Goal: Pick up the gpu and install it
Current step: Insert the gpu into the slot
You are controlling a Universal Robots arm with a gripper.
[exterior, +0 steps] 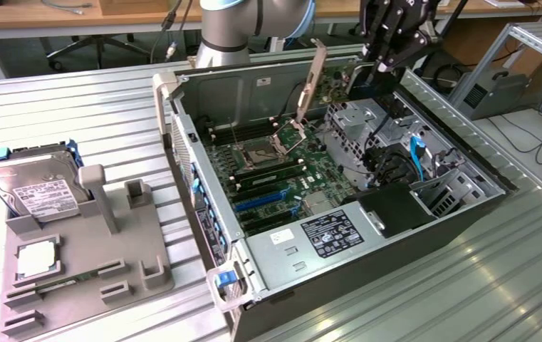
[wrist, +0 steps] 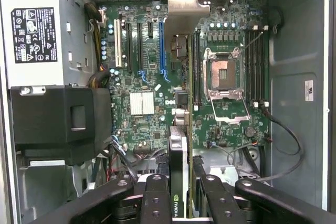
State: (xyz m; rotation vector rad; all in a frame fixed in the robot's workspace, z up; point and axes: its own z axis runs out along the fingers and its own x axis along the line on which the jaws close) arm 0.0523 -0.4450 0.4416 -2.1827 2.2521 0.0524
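My gripper hangs over the far end of the open computer case, above its drive cage. It is shut on the gpu, a dark flat card that hangs below the fingers, clear of the board. In the wrist view the gpu shows edge-on between the black fingers, black with a silvery edge and a green logo. The gripper looks down on the green motherboard. Its blue expansion slot and black slots lie bare; the blue slots also show in the exterior view.
The thin silvery strip is the held gpu's metal bracket, hanging with the card above the board. The power supply and a black shroud fill one end. A grey fixture at the exterior view's left holds the hard drive.
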